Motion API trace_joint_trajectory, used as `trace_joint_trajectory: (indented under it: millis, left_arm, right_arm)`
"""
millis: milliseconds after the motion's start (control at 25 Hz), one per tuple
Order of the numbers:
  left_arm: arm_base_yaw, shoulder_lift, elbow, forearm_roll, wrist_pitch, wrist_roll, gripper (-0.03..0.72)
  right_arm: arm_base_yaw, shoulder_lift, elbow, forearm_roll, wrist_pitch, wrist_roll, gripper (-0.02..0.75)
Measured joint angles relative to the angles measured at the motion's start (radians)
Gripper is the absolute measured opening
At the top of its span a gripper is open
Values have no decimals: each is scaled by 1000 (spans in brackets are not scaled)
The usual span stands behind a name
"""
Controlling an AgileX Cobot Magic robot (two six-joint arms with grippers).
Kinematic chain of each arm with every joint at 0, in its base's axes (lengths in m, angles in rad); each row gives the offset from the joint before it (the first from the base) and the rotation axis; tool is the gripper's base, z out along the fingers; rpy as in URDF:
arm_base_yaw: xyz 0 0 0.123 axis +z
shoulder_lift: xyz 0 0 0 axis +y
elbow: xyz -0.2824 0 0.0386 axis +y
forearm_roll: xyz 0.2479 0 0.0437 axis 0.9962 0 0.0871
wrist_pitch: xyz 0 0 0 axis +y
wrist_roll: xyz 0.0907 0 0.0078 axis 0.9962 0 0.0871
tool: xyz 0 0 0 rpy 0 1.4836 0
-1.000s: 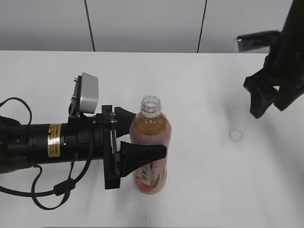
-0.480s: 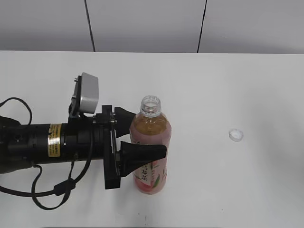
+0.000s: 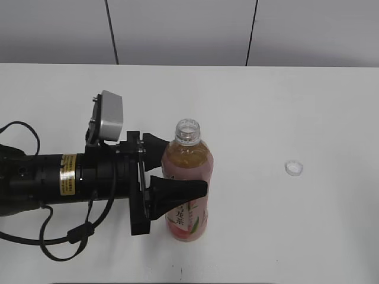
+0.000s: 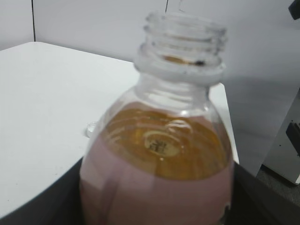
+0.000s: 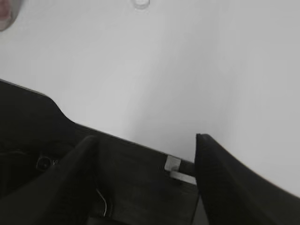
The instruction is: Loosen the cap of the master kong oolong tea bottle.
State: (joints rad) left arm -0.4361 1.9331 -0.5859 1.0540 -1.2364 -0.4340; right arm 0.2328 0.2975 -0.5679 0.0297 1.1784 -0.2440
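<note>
The master kong oolong tea bottle (image 3: 186, 184) is standing upright and uncapped on the desk (image 3: 284, 106); a jolt or squeeze from its holder could slosh tea out of the open neck. The left gripper (image 3: 172, 171) is clamping its label, jaws closed against both sides. Farther right, the cap (image 3: 293, 168) is lying well apart. The right gripper (image 5: 145, 164) is hanging spread wide, holding nothing.
</note>
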Motion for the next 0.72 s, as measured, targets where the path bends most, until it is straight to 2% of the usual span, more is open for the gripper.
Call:
trace_joint_trajectory:
  millis: [160,280,720]
  left_arm:
    - [0,0,0,0,0,0,463]
    - [0,0,0,0,1,0,463]
    - [0,0,0,0,0,7,463]
  right_arm:
    - [0,-205,44,13,-41,15,482]
    - [0,-294,47,14,-59,109,482]
    - [0,-304,62,7,-70,182,482]
